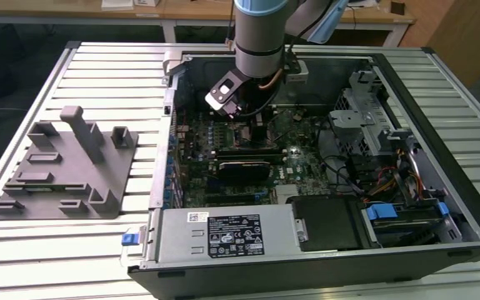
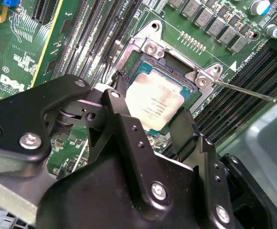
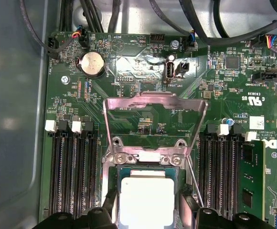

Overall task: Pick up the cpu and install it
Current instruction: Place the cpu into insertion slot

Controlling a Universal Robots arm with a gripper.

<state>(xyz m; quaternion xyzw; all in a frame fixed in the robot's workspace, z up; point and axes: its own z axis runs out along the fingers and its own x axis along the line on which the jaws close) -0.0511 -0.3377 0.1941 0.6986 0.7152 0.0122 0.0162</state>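
The cpu (image 3: 146, 200) is a silver-white square chip lying level inside the black-framed socket (image 2: 173, 67) on the green motherboard (image 3: 143, 71). My gripper (image 3: 146, 212) hangs straight over it, one black finger beside each of two opposite sides of the cpu (image 2: 155, 98). The fingers (image 2: 181, 125) are part open around the chip's edges. The socket's metal load plate (image 3: 155, 107) stands swung open beyond it, and a thin lever rod (image 2: 253, 93) sticks out to one side. In the exterior view the gripper (image 1: 244, 122) is down inside the open computer case (image 1: 440, 112).
A grey plastic fixture block (image 1: 65, 169) lies on the slatted table at the exterior view's left. Memory slots (image 3: 71, 171) flank the socket, with a green memory stick (image 3: 253, 176) in one. Cables (image 3: 210, 28), a drive cage (image 1: 365, 119) and the power supply (image 1: 223, 234) crowd the case.
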